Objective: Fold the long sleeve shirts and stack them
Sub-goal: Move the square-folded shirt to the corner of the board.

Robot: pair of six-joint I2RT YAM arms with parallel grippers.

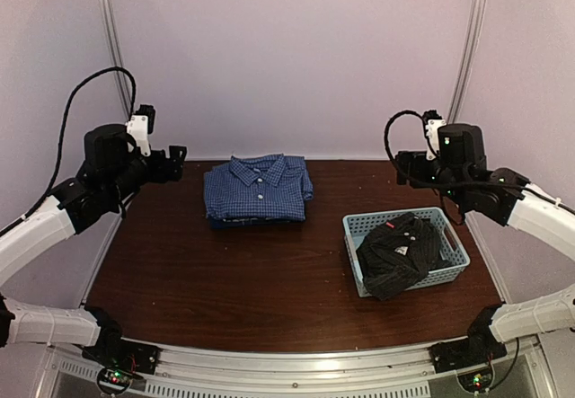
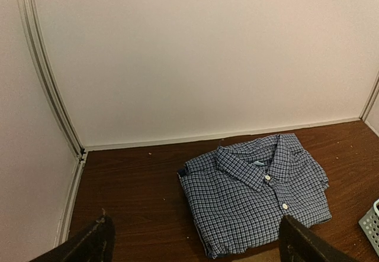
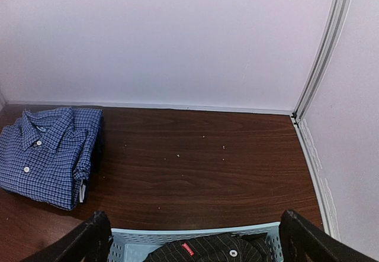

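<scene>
Near table: I see bare brown table [image 1: 207, 281] wood across the near left, reaching the left edge.
Basket: the light blue basket [image 1: 456, 252] sits near right, close to the table's right edge.
Black shirt: the black pinstriped shirt [image 1: 398, 254] lies crumpled in the basket, spilling over its near rim. My right wrist view cuts most of it off.
Label: the red tag [image 3: 187, 249] carries pale marks too small for me to read.
Gap: a strip of bare wood separates the basket from the folded shirt.
Blue shirt: the blue checked shirt [image 1: 257, 190] lies folded at far centre, collar up, just short of the back wall.
Left gripper: the left gripper [image 2: 194, 232] hovers at far left, jaws spread wide, holding nothing.
Right gripper: the right gripper [image 3: 195, 232] hovers above the basket's far side, jaws spread wide, holding nothing.
</scene>
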